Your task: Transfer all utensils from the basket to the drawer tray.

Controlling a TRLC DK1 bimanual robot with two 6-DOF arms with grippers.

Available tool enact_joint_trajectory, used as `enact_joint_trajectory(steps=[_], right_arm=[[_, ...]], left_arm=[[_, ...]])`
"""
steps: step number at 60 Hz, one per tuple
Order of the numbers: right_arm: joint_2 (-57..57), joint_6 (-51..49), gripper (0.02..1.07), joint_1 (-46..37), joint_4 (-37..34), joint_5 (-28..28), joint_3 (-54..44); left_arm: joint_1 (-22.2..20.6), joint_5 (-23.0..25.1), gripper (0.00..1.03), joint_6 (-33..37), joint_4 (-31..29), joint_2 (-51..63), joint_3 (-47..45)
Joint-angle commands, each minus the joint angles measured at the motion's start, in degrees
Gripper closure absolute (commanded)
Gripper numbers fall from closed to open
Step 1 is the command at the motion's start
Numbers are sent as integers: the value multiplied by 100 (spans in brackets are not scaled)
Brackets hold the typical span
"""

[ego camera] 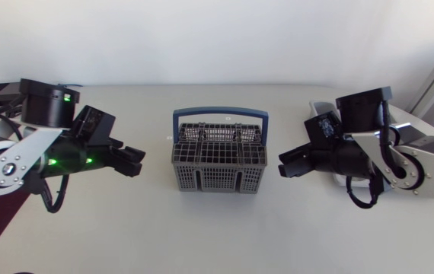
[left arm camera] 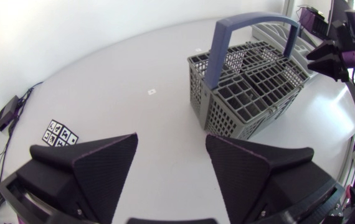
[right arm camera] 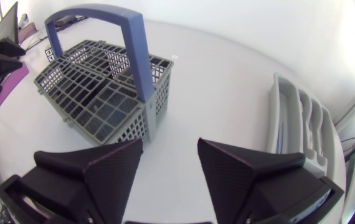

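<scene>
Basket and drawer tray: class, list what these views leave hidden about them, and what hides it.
1. Basket contents: in the head view and both wrist views, the cells are too dark and gridded over to see into.
2. Drawer tray: in the head view, the right arm covers most of it.
3. Tray contents: right wrist view, too unclear to tell.

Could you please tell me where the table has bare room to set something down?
The widest bare table runs in front of the basket; another stretch lies behind its handle. Only narrow gaps separate the basket from the left gripper and the right gripper. The right side is crowded: the tray lies under the right arm.
</scene>
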Motion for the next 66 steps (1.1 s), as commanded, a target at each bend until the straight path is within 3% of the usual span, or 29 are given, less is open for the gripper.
enact_joint_trajectory(steps=[1, 19, 28, 52, 66], right_arm=[[-312, -162, 11, -108, -163, 81, -219], [-1543, -470, 8, -626, -295, 81, -632], [-2149, -584, 8, -846, -295, 81, -895], [-3766, -874, 7, -1470, -67, 143, -1801], [-4428, -947, 7, -1761, 16, 161, -2212]], left_arm=[[183, 119, 5, 136, -52, -328, -225], [746, 119, 5, 320, -492, -1110, -375], [781, 110, 5, 417, -597, -1752, -577], [790, 259, 5, 496, -430, -3140, -1482], [1249, 257, 5, 385, -127, -3943, -2097]])
